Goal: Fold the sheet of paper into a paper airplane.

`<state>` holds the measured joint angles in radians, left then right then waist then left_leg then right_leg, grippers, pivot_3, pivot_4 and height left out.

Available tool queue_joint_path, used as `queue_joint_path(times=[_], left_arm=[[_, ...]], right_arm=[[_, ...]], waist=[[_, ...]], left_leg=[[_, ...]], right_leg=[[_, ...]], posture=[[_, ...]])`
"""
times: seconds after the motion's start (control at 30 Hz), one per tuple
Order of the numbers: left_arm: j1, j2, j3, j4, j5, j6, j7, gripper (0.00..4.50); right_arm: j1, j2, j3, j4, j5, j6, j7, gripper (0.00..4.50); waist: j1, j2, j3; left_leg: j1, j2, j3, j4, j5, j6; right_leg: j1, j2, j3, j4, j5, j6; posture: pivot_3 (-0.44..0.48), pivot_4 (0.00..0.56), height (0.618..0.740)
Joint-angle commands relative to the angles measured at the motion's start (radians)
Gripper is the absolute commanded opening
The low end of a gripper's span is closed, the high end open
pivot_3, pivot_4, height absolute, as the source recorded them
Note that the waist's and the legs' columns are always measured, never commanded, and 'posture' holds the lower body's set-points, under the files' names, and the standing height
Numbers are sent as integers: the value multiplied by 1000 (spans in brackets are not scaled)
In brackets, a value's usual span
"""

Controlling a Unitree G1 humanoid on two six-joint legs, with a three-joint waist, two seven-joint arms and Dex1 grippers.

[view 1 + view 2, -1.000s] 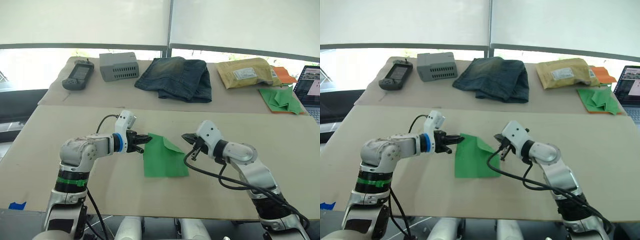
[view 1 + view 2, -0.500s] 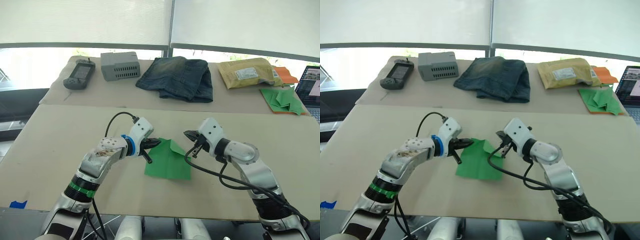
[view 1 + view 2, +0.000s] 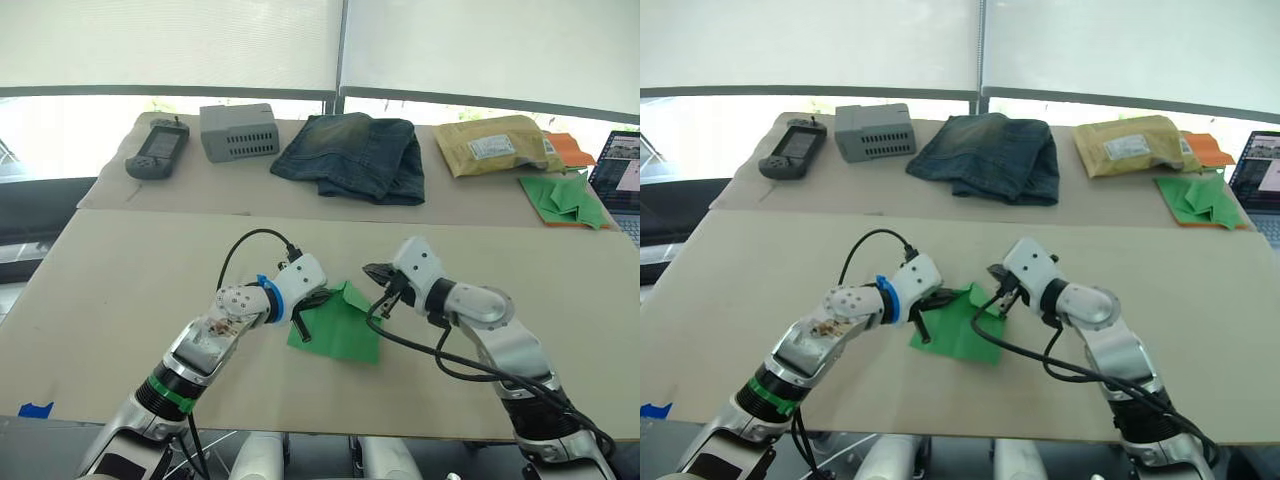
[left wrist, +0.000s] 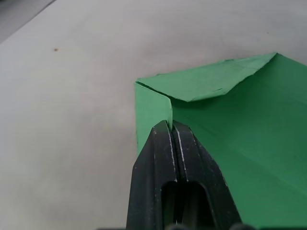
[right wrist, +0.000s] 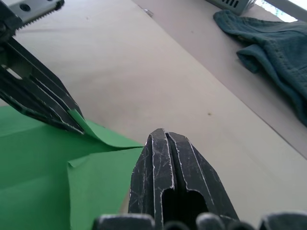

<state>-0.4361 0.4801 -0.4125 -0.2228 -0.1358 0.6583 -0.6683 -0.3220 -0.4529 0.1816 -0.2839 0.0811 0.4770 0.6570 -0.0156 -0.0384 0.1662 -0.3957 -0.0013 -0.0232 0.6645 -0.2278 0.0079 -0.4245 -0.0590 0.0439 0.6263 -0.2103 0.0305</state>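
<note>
- Jaws of the left gripper [image 4: 171,125] pinch a raised corner flap of the sheet of paper [image 3: 338,324]; the right gripper [image 5: 164,135] has its scratched black fingers pressed together, holding nothing, just beside the sheet's far right corner.
- Thin, bright green and creased, the sheet lies mid-table [image 3: 120,270].
- Both forearms angle inward.
- Crumpled blue jeans [image 3: 355,155] lie beyond.

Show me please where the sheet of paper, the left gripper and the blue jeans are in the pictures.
sheet of paper [image 3: 342,330], left eye view, on its flat middle.
left gripper [image 3: 322,297], left eye view, at the fingertips pinching the sheet's corner.
blue jeans [image 3: 355,155], left eye view, on the middle of the folded cloth.
</note>
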Motion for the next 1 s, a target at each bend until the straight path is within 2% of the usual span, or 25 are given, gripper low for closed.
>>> queue_joint_path(times=[0.03, 0.2, 0.37, 0.7, 0.87, 1.0], left_arm=[[-20, -3, -22, -32, 16, 19, -23, 23], [-21, -5, -35, -40, 33, 35, -35, 23], [-18, -9, -34, -45, 42, 45, -28, 23], [-18, -22, -12, -59, 36, 79, -16, 23], [-55, -20, 85, -75, -33, 180, -26, 23], [-60, -22, 122, -79, -61, 222, -20, 23]], right_arm=[[-76, 12, 7, 59, 33, 5, 42, 0], [-153, 17, 37, 180, 54, -13, 130, 0], [-164, 17, 70, 207, 71, -6, 213, 0], [-154, 3, 147, 270, 14, -62, 239, 0], [-171, 6, 175, 323, -25, -91, 242, 0], [-179, 0, 181, 364, -52, -114, 247, 0]], waist=[[-1, 1, 0], [0, 1, 1], [1, 1, 1], [1, 1, 1], [-2, 1, 1], [-2, 1, 1]], left_leg=[[0, 0, 0, 0, 0, 0], [0, 0, 0, 0, 0, 0], [0, 0, 0, 0, 0, 0], [1, 0, 0, 0, 0, 0], [1, 0, 0, 0, 0, 0], [2, 0, 0, 0, 0, 0]], right_leg=[[0, 0, 0, 0, 0, 0], [0, 0, 0, 0, 0, 0], [0, -1, 0, 0, 0, -1], [0, 0, 0, 1, 0, 0], [0, 0, 0, 2, 0, 0], [0, 0, 0, 2, 0, 0]], posture=[[0, 150, 728], [0, 150, 728], [0, 150, 728], [0, 150, 728], [0, 150, 728], [0, 150, 728]])
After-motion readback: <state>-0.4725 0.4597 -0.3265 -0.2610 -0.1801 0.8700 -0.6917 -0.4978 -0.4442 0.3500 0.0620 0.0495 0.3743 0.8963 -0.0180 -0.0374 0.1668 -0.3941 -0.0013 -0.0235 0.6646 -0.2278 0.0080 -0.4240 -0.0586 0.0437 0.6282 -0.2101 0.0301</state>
